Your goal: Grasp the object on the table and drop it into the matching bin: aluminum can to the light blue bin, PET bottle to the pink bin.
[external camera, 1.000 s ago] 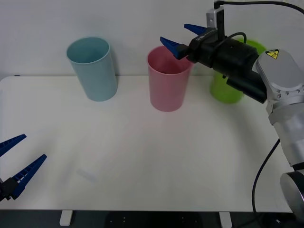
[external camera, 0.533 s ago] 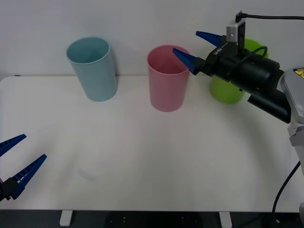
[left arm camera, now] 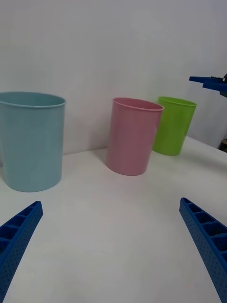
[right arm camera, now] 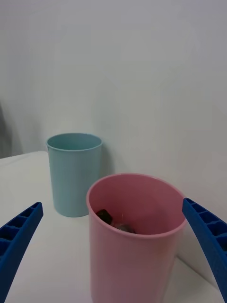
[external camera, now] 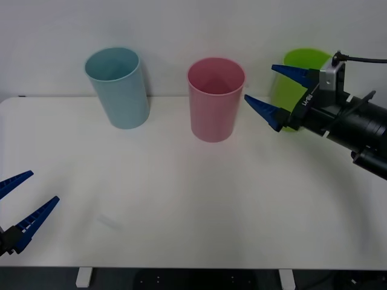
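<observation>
we find the pet bottle (right arm camera: 116, 222) lying inside the pink bin (external camera: 215, 99); our right gripper (external camera: 283, 90) hovers just right of it, fingers apart, job apparently done.

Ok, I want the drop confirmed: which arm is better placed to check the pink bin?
Right. The right gripper, jaws open, hangs beside the pink bin, and its wrist view looks in at the bottle. The left gripper is parked far from it.

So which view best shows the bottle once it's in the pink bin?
The right wrist view: it looks into the pink bin, where the bottle's dark cap and body lie at the bottom. The front and left wrist views show the bin's outside.
</observation>
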